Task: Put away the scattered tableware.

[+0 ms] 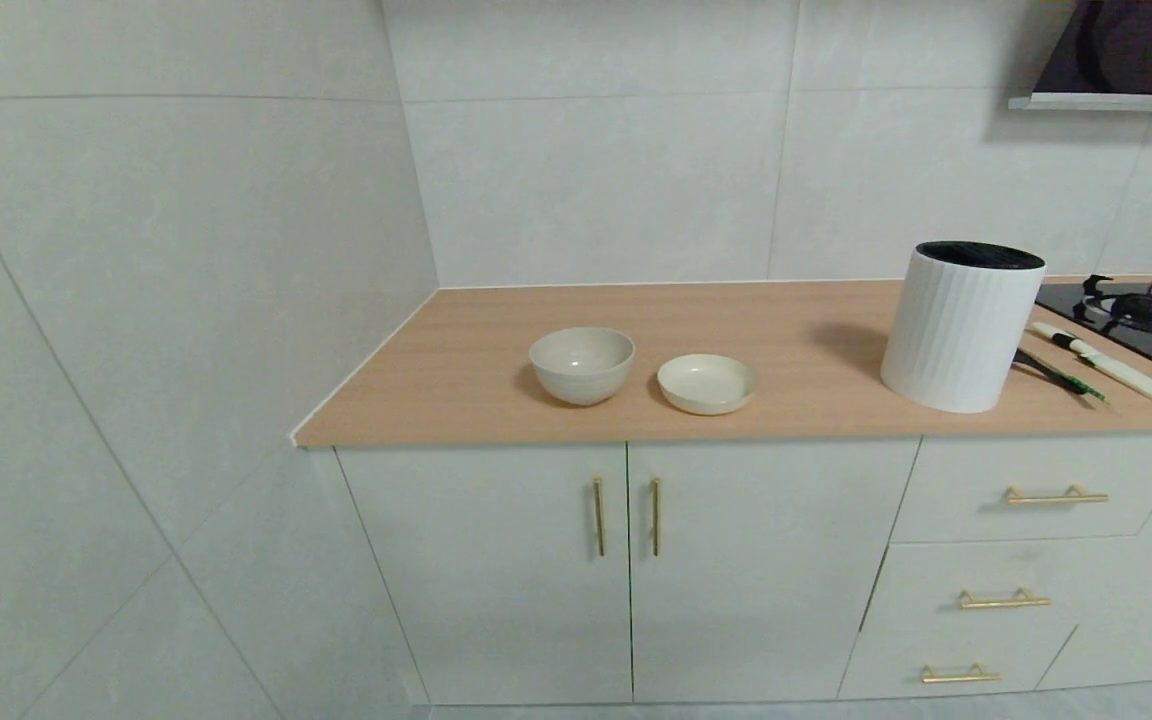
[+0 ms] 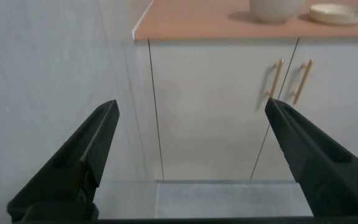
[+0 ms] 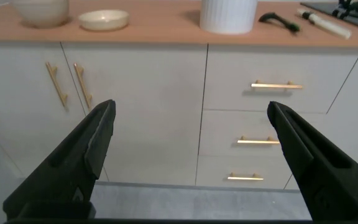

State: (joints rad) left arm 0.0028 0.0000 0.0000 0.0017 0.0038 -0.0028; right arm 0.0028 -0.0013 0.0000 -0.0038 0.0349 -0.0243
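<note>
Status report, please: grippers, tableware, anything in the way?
Left gripper, right gripper: open, empty, facing cabinet. Bowl and dish on countertop, side by side. Canister farther right, not blocking.

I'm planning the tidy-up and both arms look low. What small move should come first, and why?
Probably raise the left gripper toward the bowl. It hangs open, low before the cabinet doors, while the bowl and the shallow dish sit loose on the counter above; the bowl lies to the left of the dish.
</note>
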